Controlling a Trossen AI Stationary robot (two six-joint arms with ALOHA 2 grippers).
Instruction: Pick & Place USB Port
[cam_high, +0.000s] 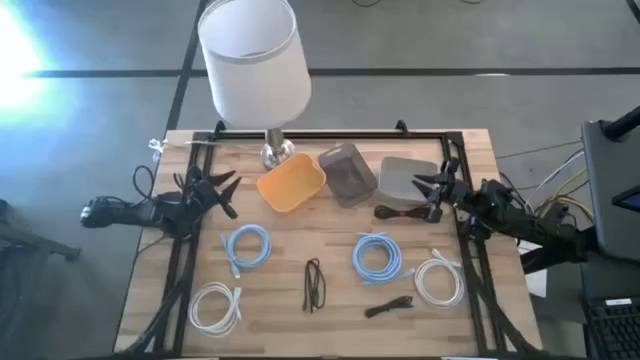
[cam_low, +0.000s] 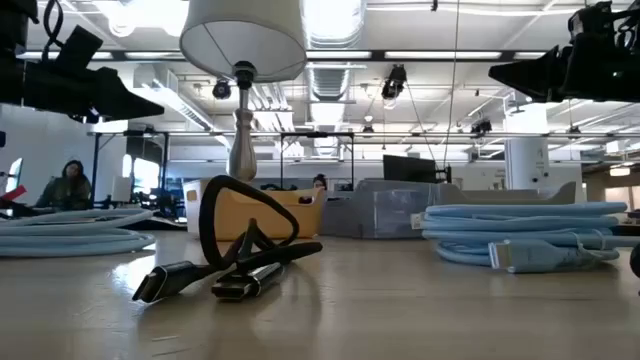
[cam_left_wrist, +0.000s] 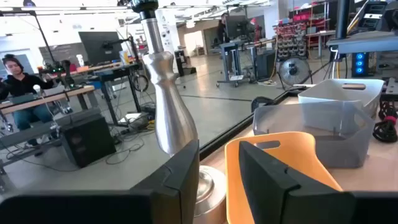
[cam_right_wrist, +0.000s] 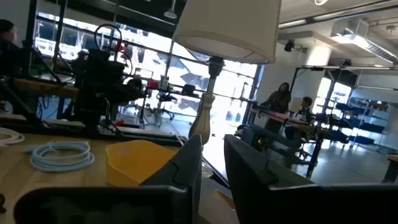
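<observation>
From above, the wooden table holds a lamp with a white shade at 12 o'clock, an orange bin just beside its base, then a smoky clear bin and a grey bin toward 1 o'clock. Only this view shows all the cables: two light-blue coils, two white coils, a thin black cable at centre, and a black USB cable at 5 o'clock. A further dark cable lies just before the grey bin, by the right arm.

The low view alone shows the black cable's two USB plugs lying on the wood.

The left gripper hovers at 10 o'clock, fingers parted with nothing between them. The right gripper hovers at 2 o'clock over the grey bin's edge, fingers slightly apart, empty.

No writing is readable. What the bins hold cannot be told.
</observation>
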